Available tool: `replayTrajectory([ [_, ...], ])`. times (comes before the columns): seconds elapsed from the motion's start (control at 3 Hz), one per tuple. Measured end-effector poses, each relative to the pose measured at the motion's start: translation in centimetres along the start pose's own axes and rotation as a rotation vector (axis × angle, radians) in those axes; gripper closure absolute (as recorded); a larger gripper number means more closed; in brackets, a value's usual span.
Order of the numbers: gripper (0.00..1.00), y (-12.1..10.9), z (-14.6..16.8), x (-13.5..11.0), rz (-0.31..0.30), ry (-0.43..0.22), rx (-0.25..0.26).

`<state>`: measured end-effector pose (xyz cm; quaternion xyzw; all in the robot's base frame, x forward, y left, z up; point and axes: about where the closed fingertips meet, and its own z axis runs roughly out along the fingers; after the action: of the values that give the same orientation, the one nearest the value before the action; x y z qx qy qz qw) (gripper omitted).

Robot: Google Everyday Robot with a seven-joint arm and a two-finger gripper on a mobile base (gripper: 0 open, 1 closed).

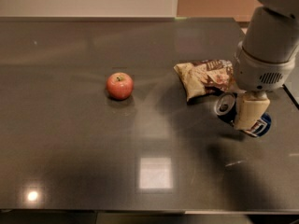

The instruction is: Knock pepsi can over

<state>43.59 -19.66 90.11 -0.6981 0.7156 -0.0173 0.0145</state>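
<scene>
Although the hand (251, 115) covers its middle, we see the pepsi can (226, 106) directly beneath it, tipped far over above the worktop (70, 148), silver top poking out on the hand's snack bag (204, 77) side, blue base on the opposite side. We cannot tell whether the hand is clamped on the can or only pressed against it. We judge the can light, thin-walled, smooth and apt to roll, so a gentle squeeze around its middle suits it better than a push.
</scene>
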Motion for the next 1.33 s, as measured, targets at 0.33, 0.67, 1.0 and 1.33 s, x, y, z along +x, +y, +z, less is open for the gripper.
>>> replayTrajectory([
  [0.33, 0.82, 0.1, 1.6, 1.8, -0.015, 0.096, -0.011],
  [0.67, 0.59, 0.3, 3.0, 2.5, -0.041, 0.159, -0.027],
  [1.0, 0.35, 0.6, 4.2, 2.6, -0.062, 0.192, -0.044],
  [1.33, 0.11, 1.0, 4.8, 2.2, -0.080, 0.198, -0.055],
])
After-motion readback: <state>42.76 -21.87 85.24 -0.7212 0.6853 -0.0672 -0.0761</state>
